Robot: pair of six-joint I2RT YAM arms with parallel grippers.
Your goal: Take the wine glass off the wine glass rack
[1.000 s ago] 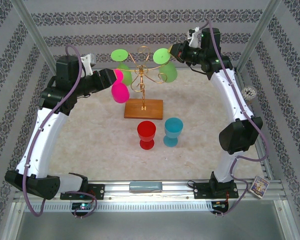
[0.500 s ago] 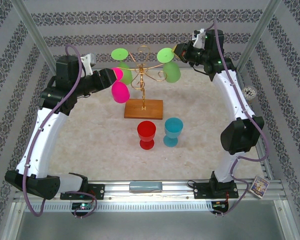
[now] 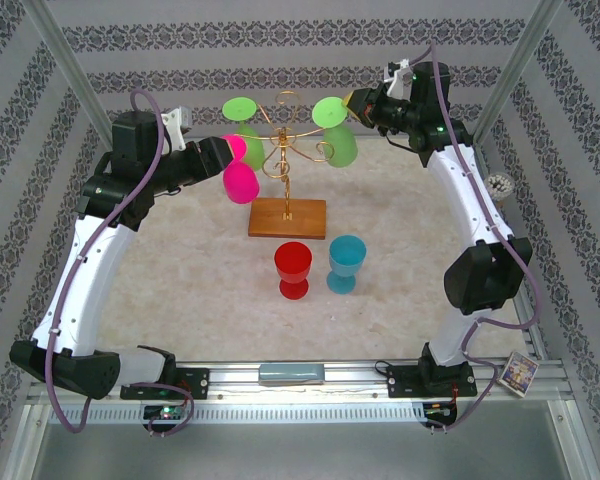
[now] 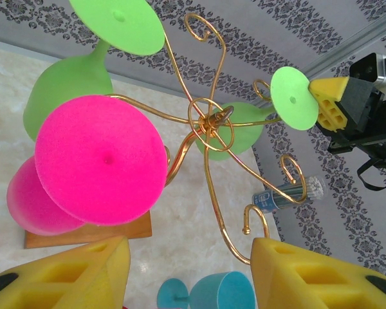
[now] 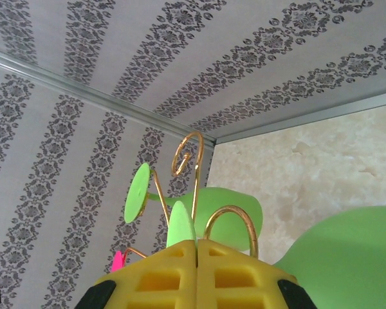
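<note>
Top external view places the wine glass rack (image 3: pixel 287 218) at mid-table (image 3: pixel 180 270), with the green wine glass (image 3: pixel 342 147) hanging bowl-down on the rack's right side. The right gripper (image 3: pixel 356 103) has its pads pressed together and appears to pinch the rim of that glass's foot; the right wrist view shows a green sliver rising from the closed pads. To do this step well, draw the foot level and outward along the open end of the scroll arm (image 5: pixel 229 208), so the stem slides free instead of levering the wire. A pinch on so thin a rim will probably slip if you twist. Watch that the wooden base does not lift. The right arm is stretched high toward the far side of the table, wrist turned inward to the rack. The left gripper (image 3: pixel 223 153), fingers apart and clamping nothing, hovers beside the pink wine glass (image 3: pixel 239 183), its forearm pointing right from a raised elbow.
</note>
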